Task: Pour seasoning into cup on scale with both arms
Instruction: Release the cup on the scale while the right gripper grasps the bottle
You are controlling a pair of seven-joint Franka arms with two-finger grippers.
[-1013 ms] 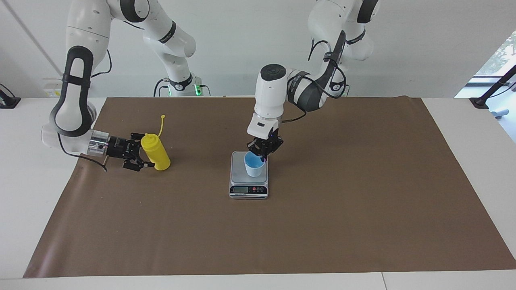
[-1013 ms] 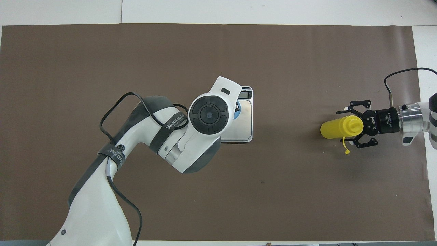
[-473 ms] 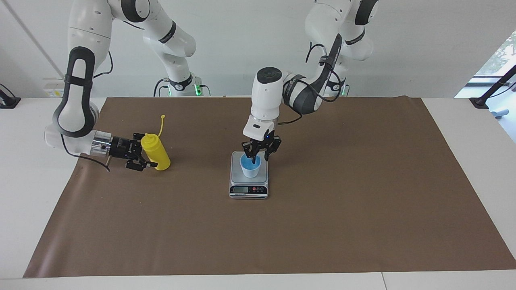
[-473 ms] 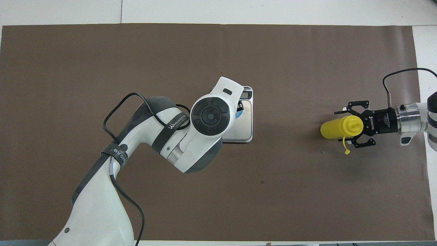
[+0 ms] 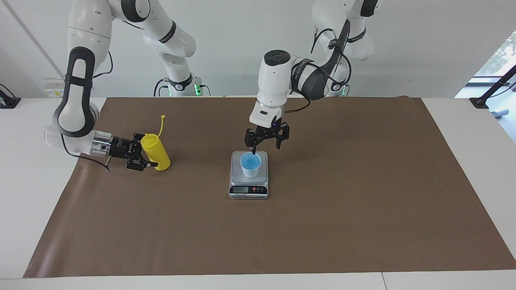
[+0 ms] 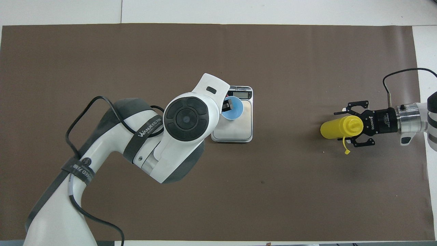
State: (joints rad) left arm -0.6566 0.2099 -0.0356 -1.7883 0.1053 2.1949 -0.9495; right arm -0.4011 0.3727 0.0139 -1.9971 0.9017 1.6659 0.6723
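Observation:
The pale blue cup [image 5: 250,165] stands upright on the steel platform of the scale [image 5: 248,188], in the middle of the brown mat. My left gripper [image 5: 266,148] hangs open just above the cup's rim and holds nothing. In the overhead view its wrist hides most of it, and the cup [image 6: 233,109] shows beside it. The yellow seasoning bottle [image 5: 156,154] stands toward the right arm's end of the table, its cap strap sticking up. My right gripper [image 5: 146,151] lies level, open, with one finger on each side of the bottle, close to its sides.
A brown mat [image 5: 322,225] covers most of the white table [image 5: 24,189]. Bare mat lies between the bottle and the scale [image 6: 239,131]. The scale's display faces away from the robots.
My left gripper has opened, let go of the cup and risen above it; the cup now stands alone on the scale. My right gripper's jaws have narrowed around the bottle.

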